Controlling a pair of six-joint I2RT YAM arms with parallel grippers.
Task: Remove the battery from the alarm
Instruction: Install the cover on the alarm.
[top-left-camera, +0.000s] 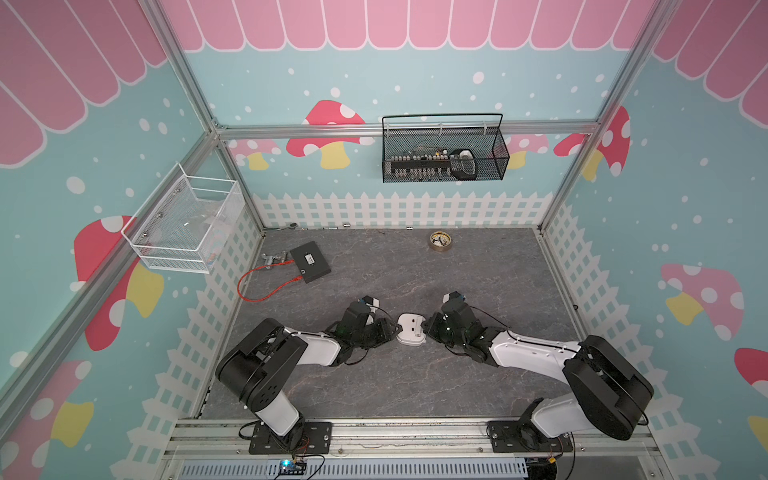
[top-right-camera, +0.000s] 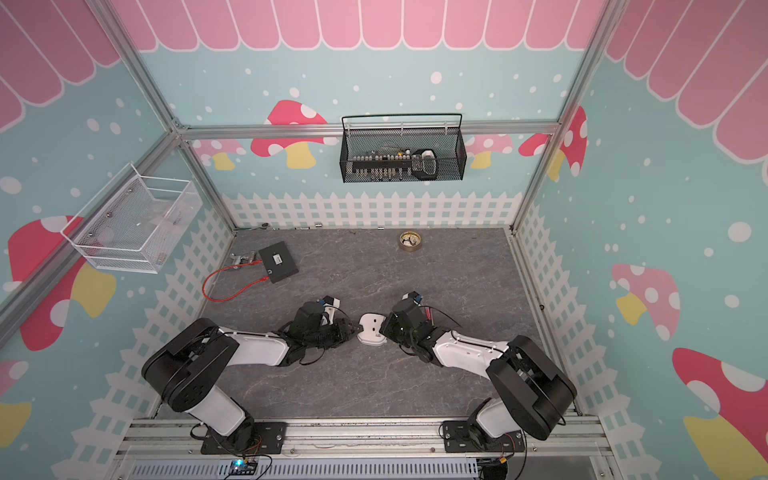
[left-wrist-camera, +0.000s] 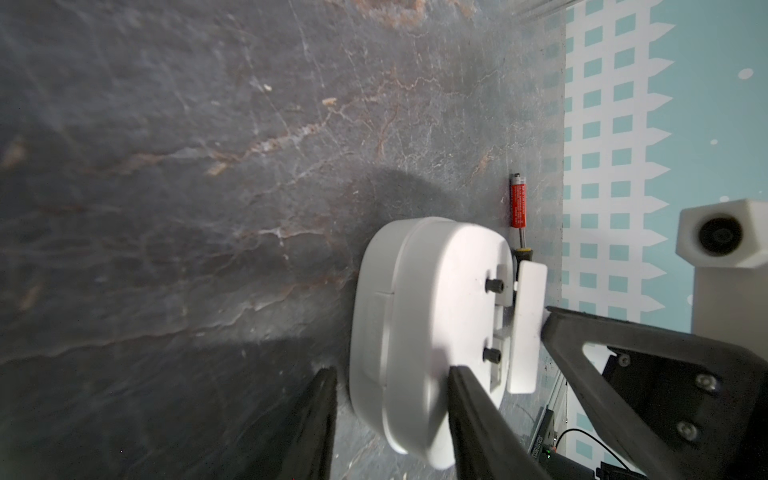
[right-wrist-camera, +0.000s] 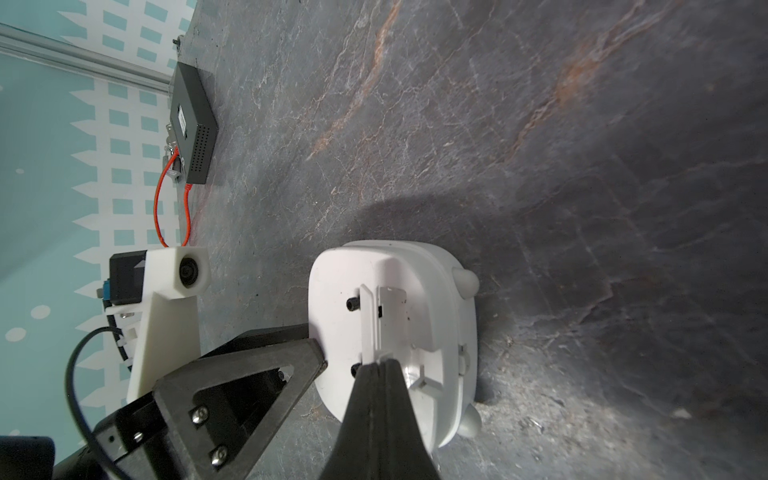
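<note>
Clamping alarm (left-wrist-camera: 415, 316) by edge with left claw (left-wrist-camera: 390, 370), face down on table (top-left-camera: 415, 270).
Pinching raised cover (left-wrist-camera: 528, 328) at alarm's back with right claw (right-wrist-camera: 380, 362), tips together; print on red screwdriver (left-wrist-camera: 518, 203) too small for reading.

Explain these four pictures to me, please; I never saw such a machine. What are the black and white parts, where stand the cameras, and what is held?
The machine is a robot with a left arm and a right arm, mounted at the table's near edge. Each ends in a two-fingered gripper. Two pictures look down from above, through twin cameras side by side. The other two come from a camera on each wrist. Between the arms lies a white alarm clock, back up. The left gripper clamps its edge; the right gripper pinches the small white cover plate, raised off the back. Farther off lie a black box and a round brass dial.
</note>
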